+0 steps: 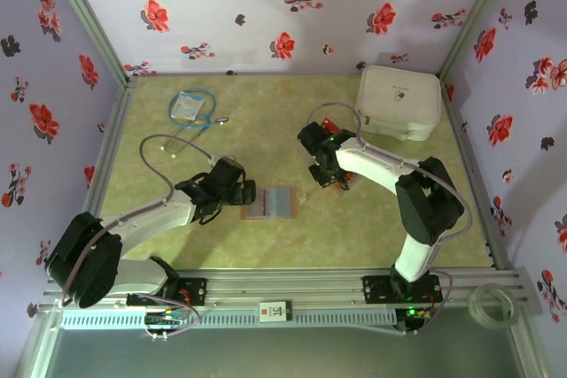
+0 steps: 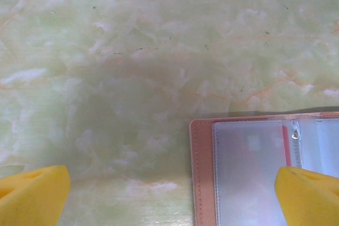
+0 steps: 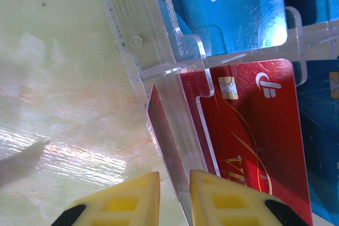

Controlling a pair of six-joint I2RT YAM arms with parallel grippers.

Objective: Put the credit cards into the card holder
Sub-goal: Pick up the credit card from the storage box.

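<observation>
Brown leather card holder (image 1: 267, 203) lies open mid-bench, and its clear pockets look mostly unfilled. At its nine o'clock the left end effector (image 2: 169, 200) gapes wide. At two o'clock the right end effector (image 3: 175, 197) sits nearly closed around a red card (image 3: 159, 125) in the clear rack (image 3: 153, 25). I cannot tell whether it grips. Most of the job looks undone.

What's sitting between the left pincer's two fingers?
Left wrist view: bare green tabletop, then the open card holder's brown edge and clear pocket. The left pincer is wide open.
</observation>
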